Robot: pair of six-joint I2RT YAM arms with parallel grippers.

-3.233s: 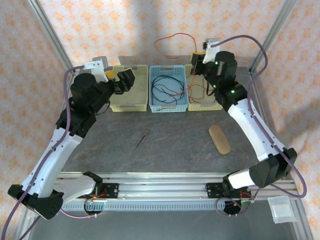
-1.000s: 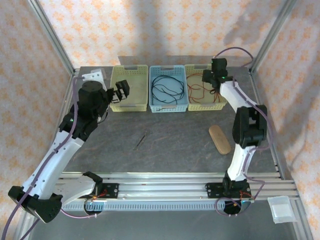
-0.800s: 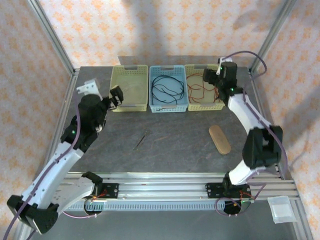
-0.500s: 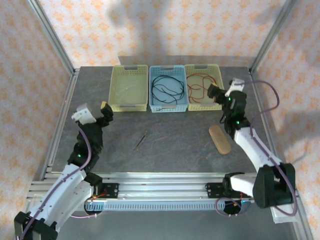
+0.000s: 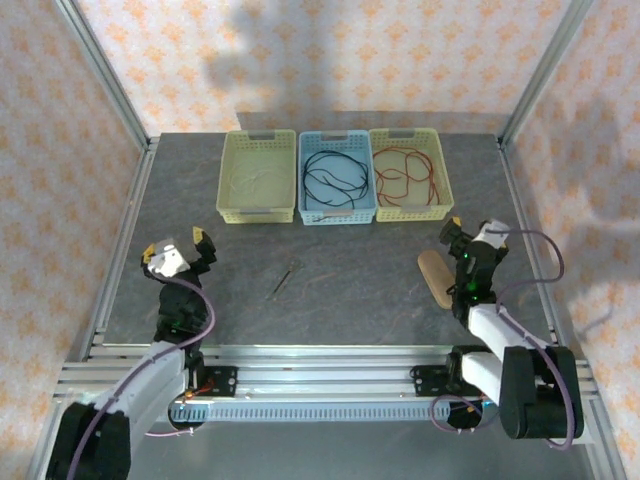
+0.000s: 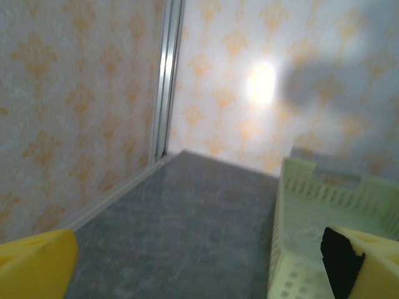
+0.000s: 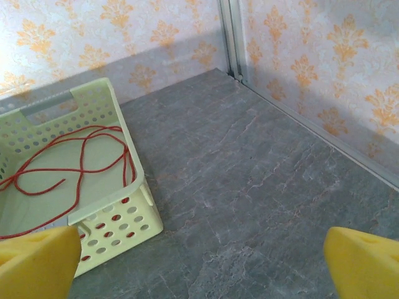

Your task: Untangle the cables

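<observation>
Right wrist view: the right gripper is spread wide and empty. Only bare grey table lies between its yellow fingertips. Ahead of it and off to one side, a red cable is laid in loose loops inside a pale yellow perforated basket, whose near corner sits not far ahead of one fingertip.

In the left wrist view the left gripper is likewise held released, with nothing grasped. It is raised over the table just beside the long side wall of a second pale yellow basket.

From the top external camera both grippers are seen about midway between the table's front and far edges, one at each side, well apart from the baskets. The baskets are lined up side by side along the far edge. A white cable is curled in the left-hand yellow one, and a black cable is coiled in the blue basket between the two yellow ones, so each cable lies in its own basket, apart from the others.

A tan oblong piece lies flat on the table near the right gripper. A thin dark sliver rests on the open surface between the arms — too small to be identified.
</observation>
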